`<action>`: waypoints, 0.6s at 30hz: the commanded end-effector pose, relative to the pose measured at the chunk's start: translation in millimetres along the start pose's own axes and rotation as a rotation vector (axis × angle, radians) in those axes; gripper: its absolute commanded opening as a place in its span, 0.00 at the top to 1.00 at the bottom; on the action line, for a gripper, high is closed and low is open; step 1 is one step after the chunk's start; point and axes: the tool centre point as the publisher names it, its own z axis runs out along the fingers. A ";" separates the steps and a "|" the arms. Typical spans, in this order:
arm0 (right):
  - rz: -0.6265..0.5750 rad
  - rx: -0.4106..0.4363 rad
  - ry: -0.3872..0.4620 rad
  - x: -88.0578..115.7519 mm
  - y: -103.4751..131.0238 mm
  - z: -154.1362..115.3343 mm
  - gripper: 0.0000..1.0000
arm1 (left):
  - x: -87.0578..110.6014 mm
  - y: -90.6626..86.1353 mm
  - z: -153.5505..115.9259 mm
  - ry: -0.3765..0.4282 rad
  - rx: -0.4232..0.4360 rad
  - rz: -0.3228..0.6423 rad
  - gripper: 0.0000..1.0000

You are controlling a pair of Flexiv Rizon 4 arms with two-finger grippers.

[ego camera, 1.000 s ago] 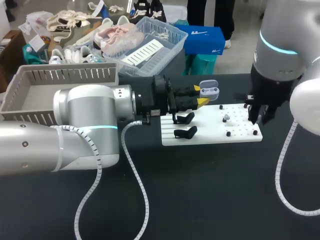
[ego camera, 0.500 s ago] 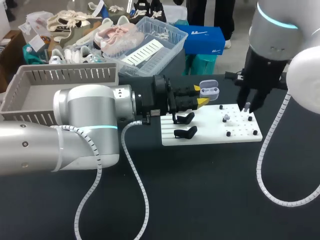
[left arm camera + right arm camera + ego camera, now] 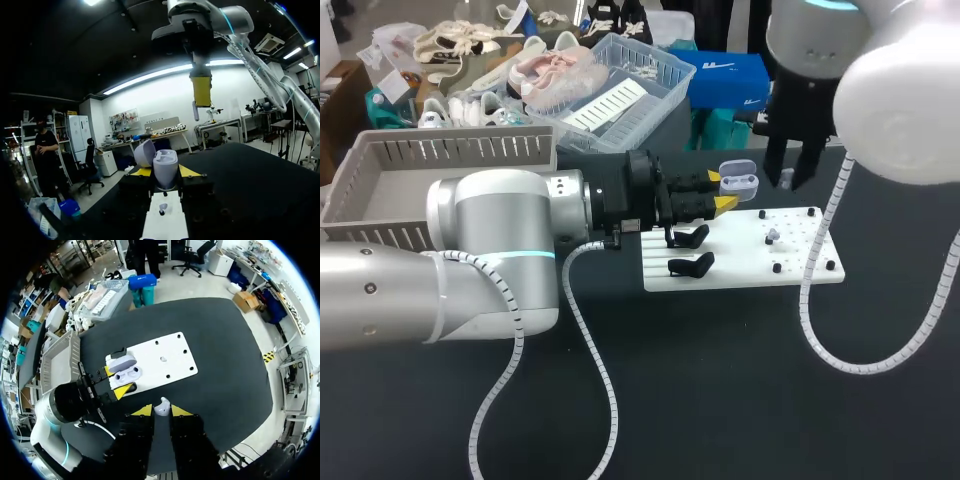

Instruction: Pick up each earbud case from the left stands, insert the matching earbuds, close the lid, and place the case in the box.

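- Two arms are working over the black tabletop (image 3: 720, 400); both end effectors are carrying something.
- Left end effector (image 3: 720, 190) is clamping the earbud case (image 3: 738, 183) from both sides, with one yellow tip on each side of the body.
- Case is sitting upright between the tips in the left wrist view, with its lid hinged open and tilting back. It is hanging by the middle of the far edge of the white board (image 3: 740, 262), clear of the surface.
- Right end effector (image 3: 787, 178) is coming in from the far right and pointing down. It is hovering just right of the case and apart from it.
- Right end effector is pinching an earbud (image 3: 161, 406) between its yellow tips; the right wrist view shows both tips touching it.
- Left wrist view is showing that earbud dangling below a yellow tip, above and beyond the open case.
- Second earbud (image 3: 772, 236) is sitting on the white board, right of centre.
- Two black stands (image 3: 688, 237) are sitting on the left part of the board, near side of the left end effector; neither is carrying a case.
- Grey box (image 3: 440, 150) is sitting at the far left of the tabletop, well apart from the case.
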 end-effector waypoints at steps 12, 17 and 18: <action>0.055 0.122 -0.006 -17.4 40.4 9.6 1.00 | 0.5 -0.1 0.7 -0.002 -0.004 0.002 1.00; 0.032 0.149 -0.023 -25.0 43.9 13.2 1.00 | 0.5 -0.1 0.7 -0.002 -0.004 0.002 1.00; 0.029 0.150 -0.025 -26.0 44.0 13.8 1.00 | 0.5 -0.1 0.7 -0.002 -0.004 0.002 1.00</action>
